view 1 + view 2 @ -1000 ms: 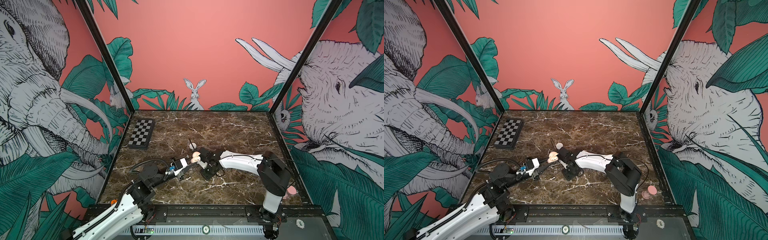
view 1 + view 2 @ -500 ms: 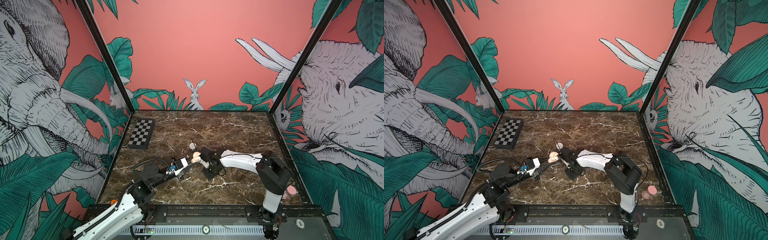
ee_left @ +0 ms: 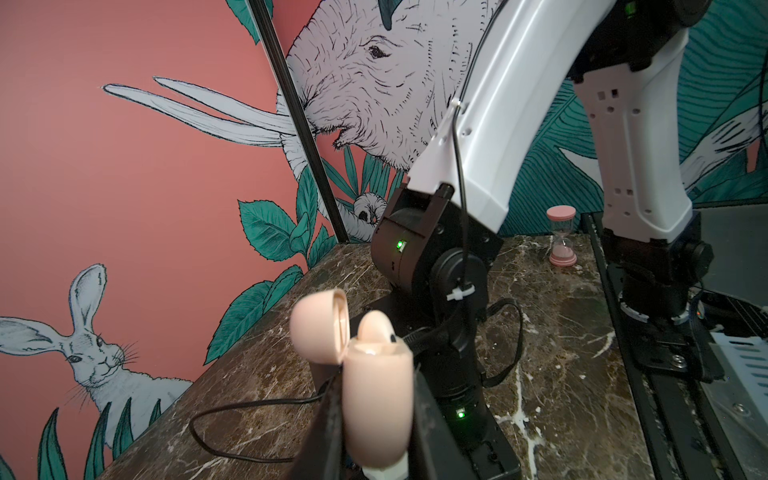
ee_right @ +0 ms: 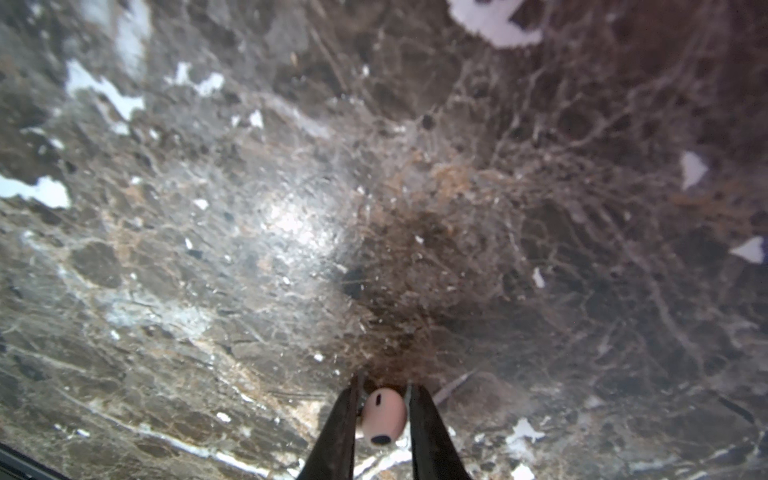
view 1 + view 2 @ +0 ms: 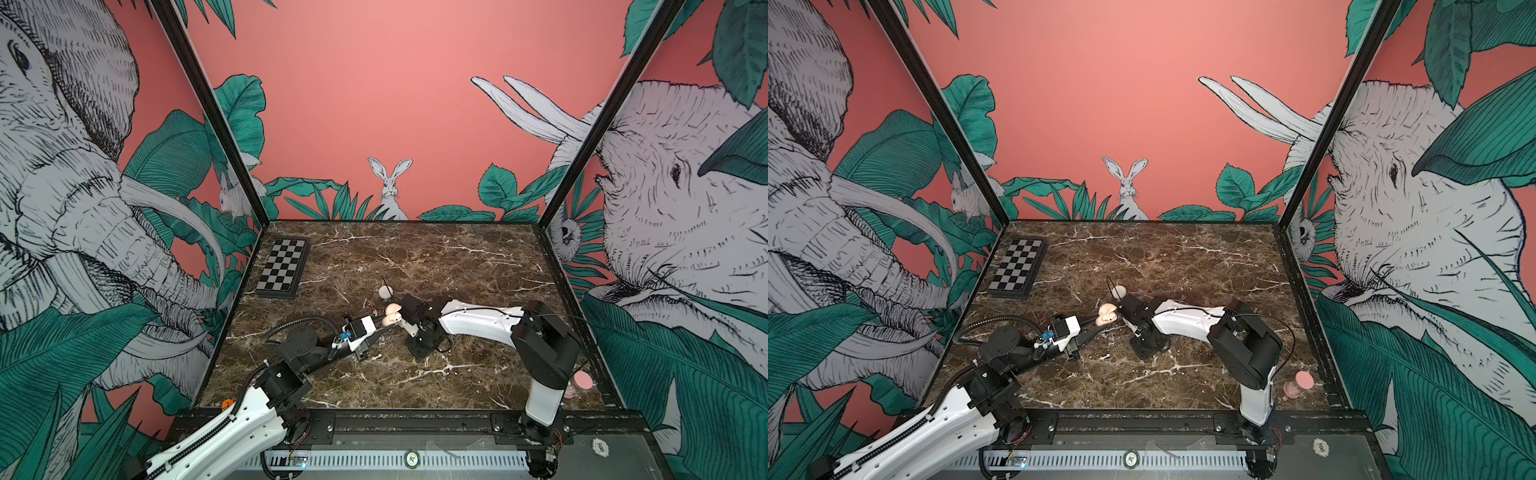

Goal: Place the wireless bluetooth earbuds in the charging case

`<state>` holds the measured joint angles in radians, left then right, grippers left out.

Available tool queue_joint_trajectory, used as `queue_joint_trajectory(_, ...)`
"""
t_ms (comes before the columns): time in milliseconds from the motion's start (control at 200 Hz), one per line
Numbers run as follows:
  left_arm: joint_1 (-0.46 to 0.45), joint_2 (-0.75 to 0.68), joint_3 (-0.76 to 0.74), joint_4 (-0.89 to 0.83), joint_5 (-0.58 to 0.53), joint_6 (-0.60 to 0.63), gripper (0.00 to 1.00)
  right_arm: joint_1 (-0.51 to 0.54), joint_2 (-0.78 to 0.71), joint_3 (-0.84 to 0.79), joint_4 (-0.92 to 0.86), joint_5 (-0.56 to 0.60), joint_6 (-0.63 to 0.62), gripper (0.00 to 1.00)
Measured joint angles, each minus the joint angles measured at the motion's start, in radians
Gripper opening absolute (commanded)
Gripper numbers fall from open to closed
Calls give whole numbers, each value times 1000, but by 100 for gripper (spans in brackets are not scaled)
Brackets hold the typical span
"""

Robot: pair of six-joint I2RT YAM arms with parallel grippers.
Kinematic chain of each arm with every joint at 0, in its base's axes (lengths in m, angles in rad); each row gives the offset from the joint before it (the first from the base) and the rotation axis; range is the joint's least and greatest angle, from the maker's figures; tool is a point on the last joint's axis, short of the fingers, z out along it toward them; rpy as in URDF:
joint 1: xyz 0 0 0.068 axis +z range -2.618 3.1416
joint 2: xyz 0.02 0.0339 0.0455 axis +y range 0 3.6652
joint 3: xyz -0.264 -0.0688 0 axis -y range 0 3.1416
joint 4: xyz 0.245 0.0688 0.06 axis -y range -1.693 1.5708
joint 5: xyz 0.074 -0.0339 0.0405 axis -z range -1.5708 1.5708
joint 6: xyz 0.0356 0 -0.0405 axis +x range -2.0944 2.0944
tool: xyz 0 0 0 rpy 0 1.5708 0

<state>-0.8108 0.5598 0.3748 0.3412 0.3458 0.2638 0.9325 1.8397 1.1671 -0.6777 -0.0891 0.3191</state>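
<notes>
Left wrist: left gripper [image 3: 375,376] clamps open charging case [image 3: 376,415] (right gripper [image 4: 384,381] brackets earbud [image 4: 383,415], grip unclear).

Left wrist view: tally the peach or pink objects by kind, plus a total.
charging case: 1
earbud: 1
hourglass: 1
Total: 3

Coral jungle-mural walls [image 5: 374,104] around brown marble floor [image 5: 457,257]
</notes>
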Motion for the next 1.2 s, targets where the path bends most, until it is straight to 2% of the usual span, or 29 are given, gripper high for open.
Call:
queue_joint_trajectory(805,0,3,0,0,5,1,0,1,6,8,-3,52,57,15)
queue_joint_trajectory(1000,0,5,0,0,6,0,0,-10,-23,-16,5,86,67,13)
queue_joint_trajectory(1200,0,16,0,1,2,-11,0,-32,-115,-37,7,106,74,12)
